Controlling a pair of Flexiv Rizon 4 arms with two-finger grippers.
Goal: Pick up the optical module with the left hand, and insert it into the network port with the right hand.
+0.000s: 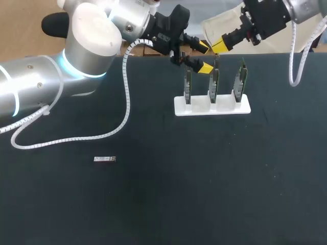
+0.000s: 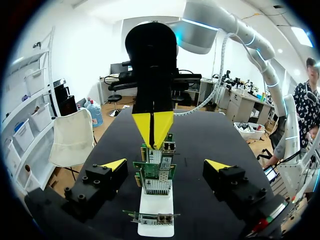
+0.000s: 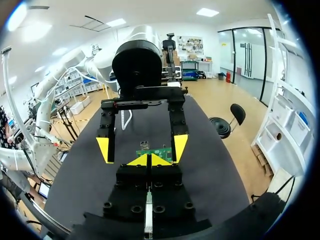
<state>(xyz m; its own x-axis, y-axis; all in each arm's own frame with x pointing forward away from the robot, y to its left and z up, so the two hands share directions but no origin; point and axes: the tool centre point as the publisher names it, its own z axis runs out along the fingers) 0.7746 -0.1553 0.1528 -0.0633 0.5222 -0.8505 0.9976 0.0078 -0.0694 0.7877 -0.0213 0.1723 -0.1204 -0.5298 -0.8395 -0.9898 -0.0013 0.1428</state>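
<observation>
- optical module (image 1: pixel 104 160): small, stiff, prob light, slick; flat on bench (image 1: pixel 204 194); pinch long sides
- left claw (image 1: pixel 205 57) released, right claw (image 1: pixel 219 45) clenched; both well apart from it

Left jaws spread apart; circuit cards (image 2: pixel 159 172) upright just ahead.

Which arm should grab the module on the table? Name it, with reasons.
Left. The left hand is open; the module lies on that arm's side of the table; the right hand is shut, its arm entering from the far side.
</observation>
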